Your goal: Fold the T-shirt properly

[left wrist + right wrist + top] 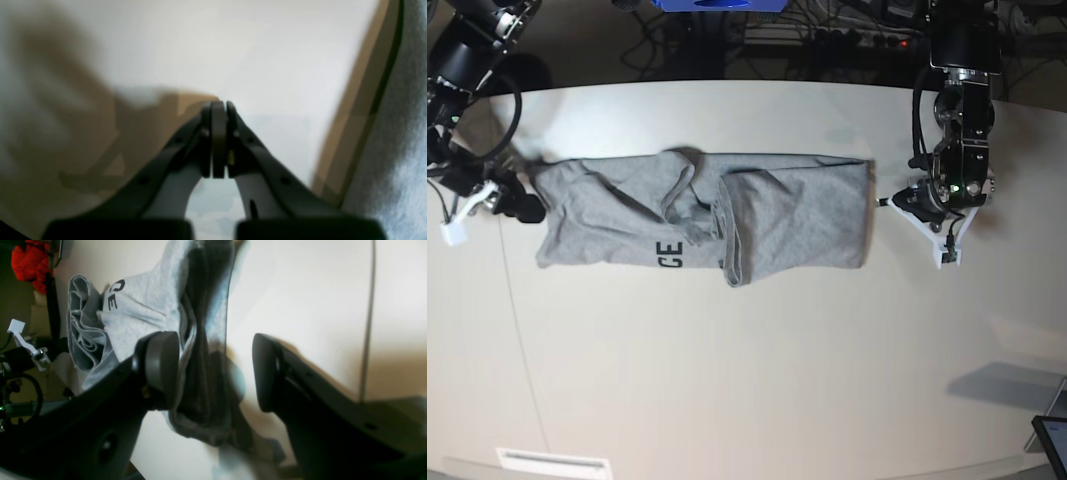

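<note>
T-shirt (702, 220) lies on the desk (757, 370), toward the far half, spread lengthwise left to right in the base view. It is folded into a long band; a second layer is doubled over the right half, with its folded edge running across the band near the middle. Creases and bunched cloth sit around the middle. Black letters "GE" show on the near edge, left of that fold.

Right hand (213, 373): at the left end of the shirt in the base view. Jaws stand apart, not clamped. In the right wrist view a bunched, shadowed fold of grey cloth hangs in the gap, against the one finger (160, 366); the other finger is clear of the cloth. The lettered part lies further out, rumpled.

Left hand (218, 106): just beside the right end of the shirt in the base view, over bare desk. Jaws closed, pads pressed together, nothing seen between them. Left wrist view is blurred; it shows pale desk surface, a tan edge, and grey fabric along the right border. The fingertips do not touch the shirt edge.
</note>
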{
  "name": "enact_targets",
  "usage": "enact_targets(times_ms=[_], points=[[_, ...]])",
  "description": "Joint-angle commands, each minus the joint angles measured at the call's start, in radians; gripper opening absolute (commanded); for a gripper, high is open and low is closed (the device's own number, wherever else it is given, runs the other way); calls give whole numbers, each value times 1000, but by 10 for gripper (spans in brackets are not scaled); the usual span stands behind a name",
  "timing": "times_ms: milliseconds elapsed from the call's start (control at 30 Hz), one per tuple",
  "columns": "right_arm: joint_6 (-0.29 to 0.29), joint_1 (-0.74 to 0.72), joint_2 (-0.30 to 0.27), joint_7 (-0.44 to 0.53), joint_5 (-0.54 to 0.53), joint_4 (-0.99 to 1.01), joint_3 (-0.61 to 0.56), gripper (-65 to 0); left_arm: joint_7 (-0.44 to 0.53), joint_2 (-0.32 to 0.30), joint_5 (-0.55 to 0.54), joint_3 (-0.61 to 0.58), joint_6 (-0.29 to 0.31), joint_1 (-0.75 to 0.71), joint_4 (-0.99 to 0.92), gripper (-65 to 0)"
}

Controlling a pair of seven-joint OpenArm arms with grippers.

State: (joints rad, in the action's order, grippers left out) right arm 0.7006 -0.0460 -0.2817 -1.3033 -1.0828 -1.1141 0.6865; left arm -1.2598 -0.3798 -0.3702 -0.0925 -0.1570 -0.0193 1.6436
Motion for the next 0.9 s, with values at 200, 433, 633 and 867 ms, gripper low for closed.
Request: enact_targets(times_ms=[200, 433, 633, 867], points=[[-2, 5, -6, -34, 42, -4, -1, -148, -8, 9, -29, -26, 10, 11, 4, -650], [-2, 4, 28, -34, 42, 7, -3, -151, -8, 41, -29, -92, 10, 52, -29, -650], [-2, -1, 34, -29, 42, 76, -81, -151, -10, 48, -29, -92, 10, 55, -26, -650], [-2, 1, 54, -31, 43, 67, -93, -151, -10, 48, -29, -92, 10, 54, -27, -650]])
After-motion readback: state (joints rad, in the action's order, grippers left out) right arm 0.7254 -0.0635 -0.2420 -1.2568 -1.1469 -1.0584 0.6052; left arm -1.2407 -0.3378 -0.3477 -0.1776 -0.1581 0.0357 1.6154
